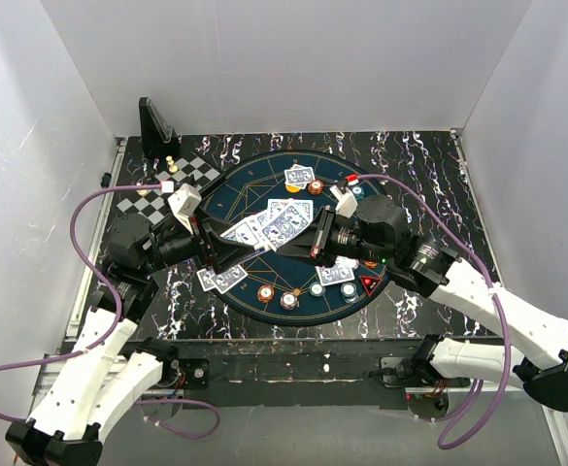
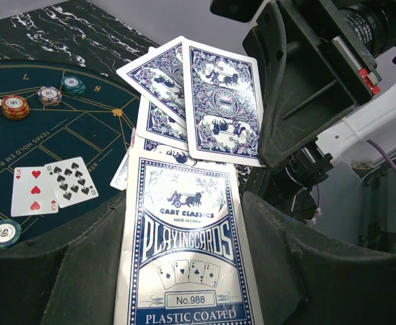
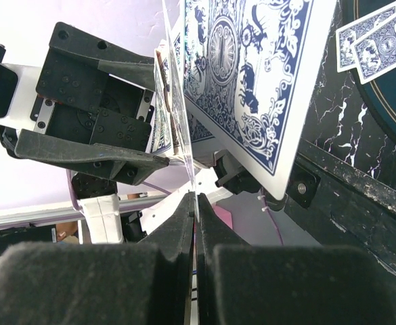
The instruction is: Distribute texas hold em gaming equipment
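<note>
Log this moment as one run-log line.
left gripper: shut on fanned blue-backed playing cards | right gripper: shut on same fan's edge | both: held above round dark blue mat | round poker chips: on mat

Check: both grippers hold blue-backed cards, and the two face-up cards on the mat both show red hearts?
Left wrist view: the hearts card is red, but the card beside it has black pips. The left gripper and right gripper hold blue-backed cards.
</note>
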You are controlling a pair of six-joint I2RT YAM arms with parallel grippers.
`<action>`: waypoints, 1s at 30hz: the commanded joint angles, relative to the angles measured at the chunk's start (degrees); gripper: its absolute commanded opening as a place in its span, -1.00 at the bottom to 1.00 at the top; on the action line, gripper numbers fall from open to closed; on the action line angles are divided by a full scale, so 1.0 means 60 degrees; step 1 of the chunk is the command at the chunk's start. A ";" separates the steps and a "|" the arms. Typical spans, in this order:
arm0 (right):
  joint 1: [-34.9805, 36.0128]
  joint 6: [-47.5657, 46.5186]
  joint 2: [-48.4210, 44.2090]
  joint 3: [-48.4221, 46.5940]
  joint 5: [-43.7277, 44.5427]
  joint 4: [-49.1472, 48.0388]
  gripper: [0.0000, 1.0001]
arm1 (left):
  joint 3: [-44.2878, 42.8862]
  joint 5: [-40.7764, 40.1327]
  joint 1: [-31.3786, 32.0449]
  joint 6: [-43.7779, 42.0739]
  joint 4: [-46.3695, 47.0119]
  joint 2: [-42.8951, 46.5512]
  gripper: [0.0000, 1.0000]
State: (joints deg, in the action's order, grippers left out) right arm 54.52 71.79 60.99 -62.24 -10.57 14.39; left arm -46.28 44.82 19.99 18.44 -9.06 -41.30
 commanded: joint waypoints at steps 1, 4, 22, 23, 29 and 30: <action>0.0053 -0.0070 -0.0307 0.0002 0.0223 -0.0494 -0.97 | -0.0021 -0.0043 -0.0065 -0.0026 0.0118 0.0174 -1.00; 0.0054 -0.0216 -0.0307 -0.0217 0.0194 -0.0509 -0.97 | 0.0023 -0.0043 -0.0079 0.0032 0.0177 0.0174 -1.00; 0.0054 -0.1095 -0.0600 -0.1403 0.0282 0.0032 -0.97 | 0.0082 -0.0072 -0.0138 0.0165 0.0250 0.0233 -1.00; 0.0054 -0.1212 -0.0614 -0.1535 0.0296 0.0134 -0.97 | 0.0082 -0.0043 -0.0138 0.0165 0.0265 0.0233 -1.00; -0.0121 -0.2382 -0.0600 -0.2896 0.1116 0.1846 -0.97 | 0.0096 -0.0043 -0.0167 0.0194 0.0236 0.0306 -1.00; -0.0267 -0.2573 -0.0600 -0.3087 0.1175 0.2154 -0.97 | 0.0096 -0.0014 -0.0182 0.0179 0.0207 0.0320 -1.00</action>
State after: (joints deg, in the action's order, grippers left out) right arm 54.35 62.74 58.83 -74.41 -7.44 20.75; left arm -45.47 44.77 19.44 19.33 -8.82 -40.60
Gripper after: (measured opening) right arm 0.023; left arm 0.609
